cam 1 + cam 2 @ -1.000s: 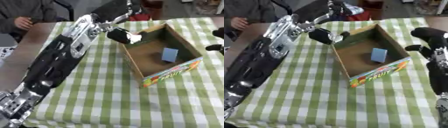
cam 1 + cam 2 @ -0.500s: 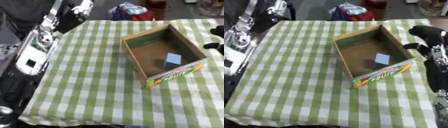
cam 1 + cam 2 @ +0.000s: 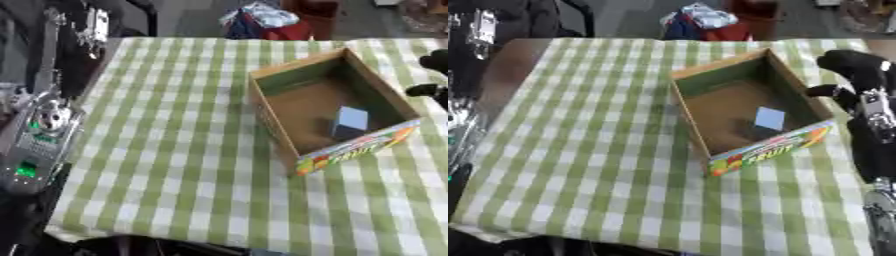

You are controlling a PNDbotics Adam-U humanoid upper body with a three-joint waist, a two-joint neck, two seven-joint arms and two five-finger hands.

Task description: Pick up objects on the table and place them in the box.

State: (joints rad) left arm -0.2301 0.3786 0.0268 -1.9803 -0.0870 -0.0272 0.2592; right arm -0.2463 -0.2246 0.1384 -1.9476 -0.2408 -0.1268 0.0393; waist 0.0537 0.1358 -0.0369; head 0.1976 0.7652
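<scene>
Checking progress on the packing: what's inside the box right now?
A pale blue block lies on the floor of the box, toward its right wall. The rest of the visible floor is bare brown; the strip behind the near printed wall is hidden.

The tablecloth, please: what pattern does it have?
Green and white checks, clearest in the left eye view on the tablecloth.

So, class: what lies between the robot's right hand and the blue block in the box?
Only the box's right wall stands between the right robot hand and the blue block; the right eye view shows it best.
</scene>
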